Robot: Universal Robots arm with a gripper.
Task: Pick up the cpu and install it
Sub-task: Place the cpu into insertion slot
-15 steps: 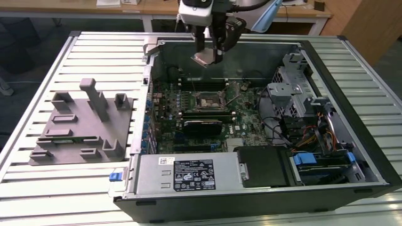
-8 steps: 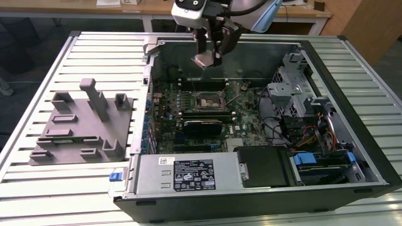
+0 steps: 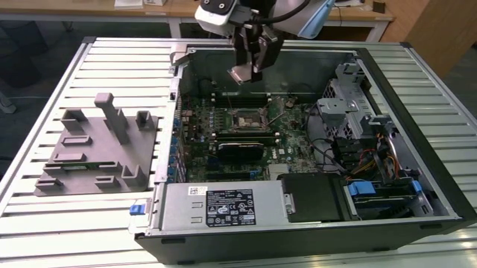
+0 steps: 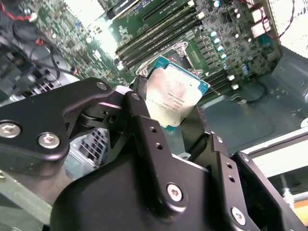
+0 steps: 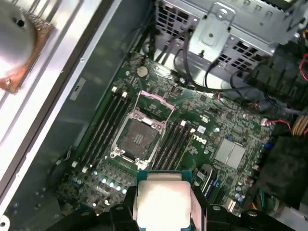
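The cpu (image 4: pixel 175 94), a small flat square chip with a silvery top and pale rim, is clamped between my black fingers (image 4: pixel 144 125). It also appears in the first wrist view as the cpu (image 5: pixel 163 199) and in the exterior view as the cpu (image 3: pixel 242 73). My gripper (image 3: pixel 252 67) hangs high above the open computer case, over the back part of the green motherboard (image 3: pixel 246 131). Below it lies the dark square socket (image 3: pixel 247 118), open with a hollow centre; the first wrist view shows the socket (image 5: pixel 137 137) between rows of memory slots.
The open case (image 3: pixel 313 139) lies on a slatted white table (image 3: pixel 111 61). A grey plastic holder (image 3: pixel 97 148) stands at the exterior view's left. A silver power supply box (image 3: pixel 220 205) sits at the case's front; a drive cage (image 3: pixel 347 111) and cables crowd the exterior view's right.
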